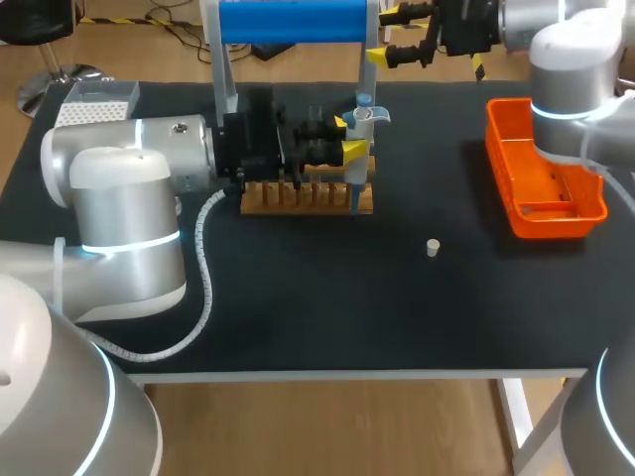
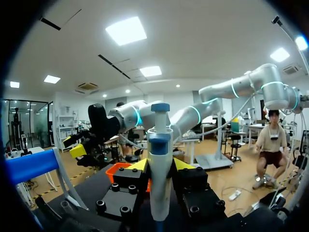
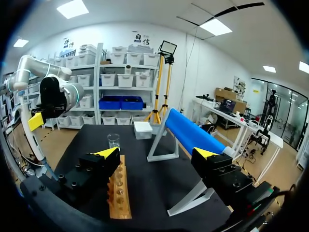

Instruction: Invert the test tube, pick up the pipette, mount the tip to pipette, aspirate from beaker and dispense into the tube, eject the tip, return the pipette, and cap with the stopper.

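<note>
White box [image 1: 94, 104]: rear left corner of black table [image 1: 298, 297].
Left gripper [image 1: 347, 137]: clenched on white-and-blue plastic pipette [image 1: 361, 124], held upright at the right end of slotted wooden rack [image 1: 298, 196].
Small white stopper [image 1: 433, 247]: loose on table, right of rack.
Right gripper [image 1: 405, 40]: fingers spread, holding nothing, past the rear edge.
Orange plastic tray [image 1: 496, 149]: far right.
</note>
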